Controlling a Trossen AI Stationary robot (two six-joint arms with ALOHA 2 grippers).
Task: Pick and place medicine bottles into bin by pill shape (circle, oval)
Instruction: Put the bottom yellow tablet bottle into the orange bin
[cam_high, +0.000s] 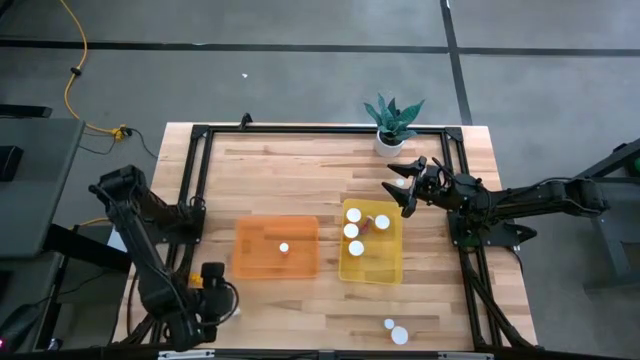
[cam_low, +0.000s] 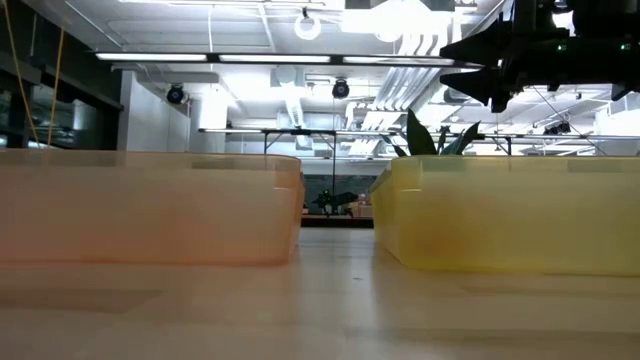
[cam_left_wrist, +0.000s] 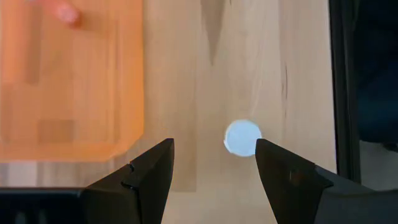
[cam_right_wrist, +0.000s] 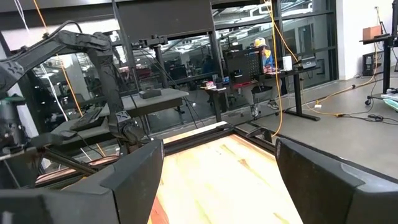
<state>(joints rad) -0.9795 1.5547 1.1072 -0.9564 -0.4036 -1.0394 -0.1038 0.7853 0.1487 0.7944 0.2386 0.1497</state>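
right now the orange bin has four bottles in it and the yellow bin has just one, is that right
No, the counts are swapped. The high view shows the orange bin holding a single bottle, while the yellow bin holds four white-capped bottles. The rest stands: both bins sit side by side on the table.
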